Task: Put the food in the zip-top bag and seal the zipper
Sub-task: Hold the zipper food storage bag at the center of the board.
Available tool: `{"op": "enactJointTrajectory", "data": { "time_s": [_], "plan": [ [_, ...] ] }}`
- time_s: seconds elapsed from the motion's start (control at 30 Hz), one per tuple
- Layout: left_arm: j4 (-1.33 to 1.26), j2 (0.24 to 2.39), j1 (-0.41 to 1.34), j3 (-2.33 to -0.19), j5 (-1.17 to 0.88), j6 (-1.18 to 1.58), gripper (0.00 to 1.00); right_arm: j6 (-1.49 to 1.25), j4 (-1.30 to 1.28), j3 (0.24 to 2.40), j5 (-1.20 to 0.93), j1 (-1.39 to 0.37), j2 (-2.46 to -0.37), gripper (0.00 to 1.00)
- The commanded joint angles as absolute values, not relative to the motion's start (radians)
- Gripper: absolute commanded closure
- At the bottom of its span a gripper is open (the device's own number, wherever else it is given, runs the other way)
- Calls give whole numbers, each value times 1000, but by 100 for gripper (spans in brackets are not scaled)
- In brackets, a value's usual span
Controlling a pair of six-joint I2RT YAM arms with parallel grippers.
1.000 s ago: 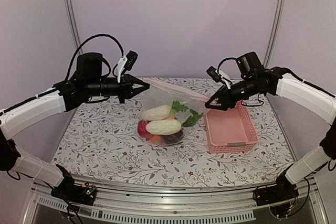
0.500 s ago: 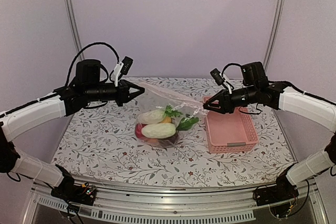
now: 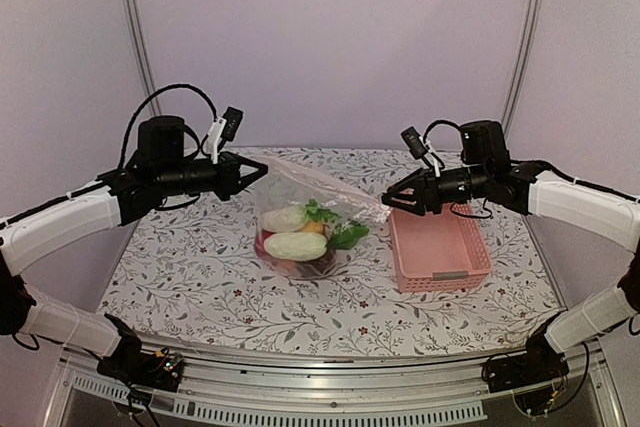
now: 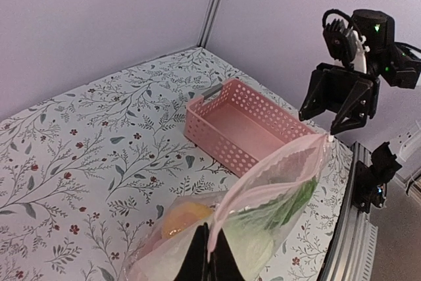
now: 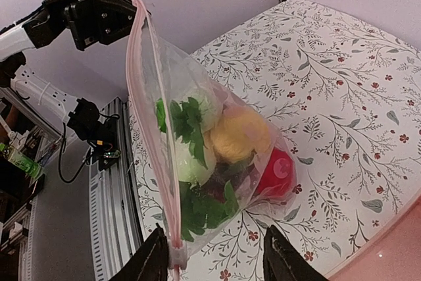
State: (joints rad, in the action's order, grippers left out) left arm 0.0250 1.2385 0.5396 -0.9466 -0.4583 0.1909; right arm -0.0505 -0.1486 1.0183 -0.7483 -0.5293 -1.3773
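Hanging between the two arms, the zip-top bag [image 3: 300, 209] is seen over the middle of the table [image 3: 180, 277], with the food [image 3: 296, 244] heaped inside it. The bag is judged to be thin, soft and slippery, and pulled down by the food, so it is best taken by the zipper [image 3: 322, 180], at its two ends. One end is pinched tight by the left gripper [image 3: 262, 167]. The right gripper [image 3: 387, 199] is seen with its fingers spread, the other end lying against one finger. A pink basket [image 3: 440, 247] sits just beside it and could be bumped.
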Motion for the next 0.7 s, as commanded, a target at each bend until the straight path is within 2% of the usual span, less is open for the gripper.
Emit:
{"op": "enactJointTrajectory", "data": {
  "time_s": [0.0, 0.23, 0.37, 0.67],
  "plan": [
    [-46, 1222, 523, -924, -412, 254, 100, -77, -99, 988, -785, -534, -1387, 52],
    [-78, 1227, 523, -918, -405, 322, 100, -112, -56, 939, -818, -595, -1360, 45],
    [-88, 1227, 523, -911, -398, 341, 100, -132, -30, 912, -777, -612, -1369, 47],
    [-71, 1226, 522, -916, -395, 336, 100, -157, 48, 907, -710, -612, -1365, 75]
  ]
}}
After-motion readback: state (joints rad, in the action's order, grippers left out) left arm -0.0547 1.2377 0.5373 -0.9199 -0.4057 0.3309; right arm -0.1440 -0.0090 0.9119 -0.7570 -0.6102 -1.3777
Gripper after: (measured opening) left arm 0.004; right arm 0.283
